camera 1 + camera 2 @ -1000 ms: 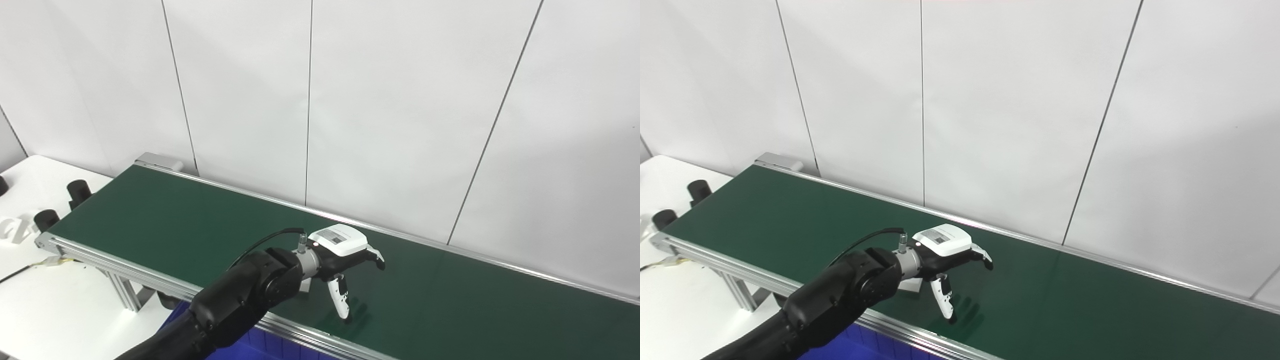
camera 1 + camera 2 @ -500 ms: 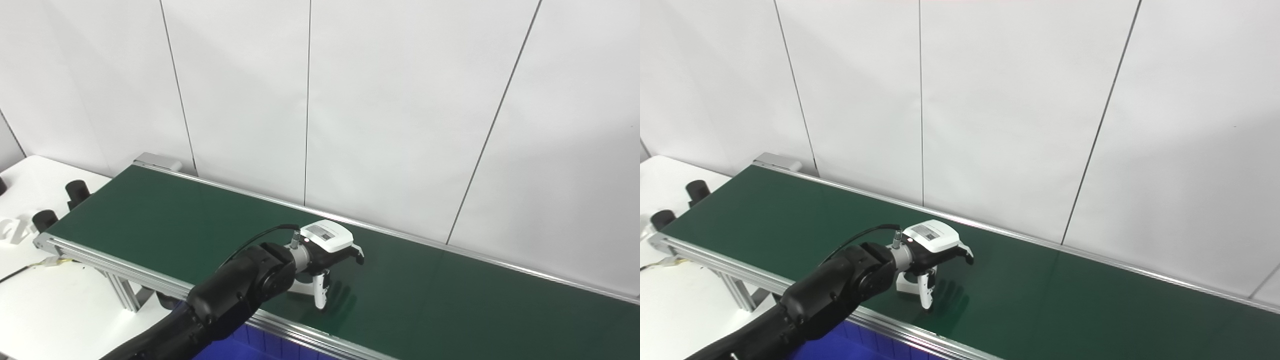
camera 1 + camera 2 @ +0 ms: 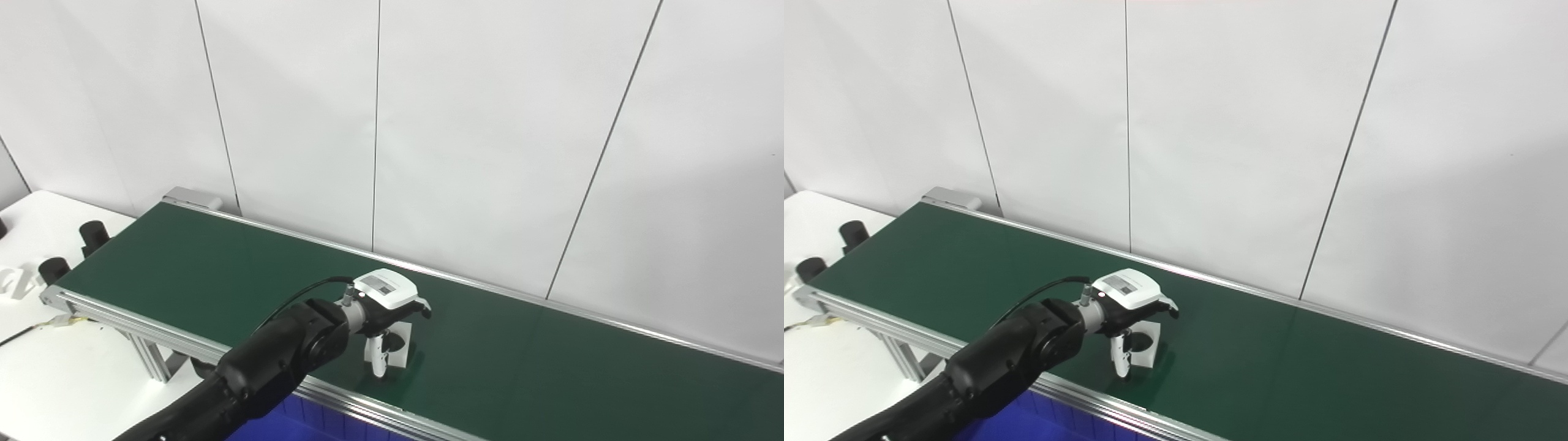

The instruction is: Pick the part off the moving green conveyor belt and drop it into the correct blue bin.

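Part [image 3: 392, 350] is small and white, sitting on the green belt [image 3: 202, 269] near its front edge; my left hand [image 3: 389, 308] has fingers open around it, not grasping it.

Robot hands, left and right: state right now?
Left robot hand: fingers open around the white part on the green conveyor belt; not gripping it.
Right robot hand: not in view.

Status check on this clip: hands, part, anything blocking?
Left hand just above belt, fingers open around white part; not gripping it. Right hand not in view. Blue bin below near rail. Nothing blocking.
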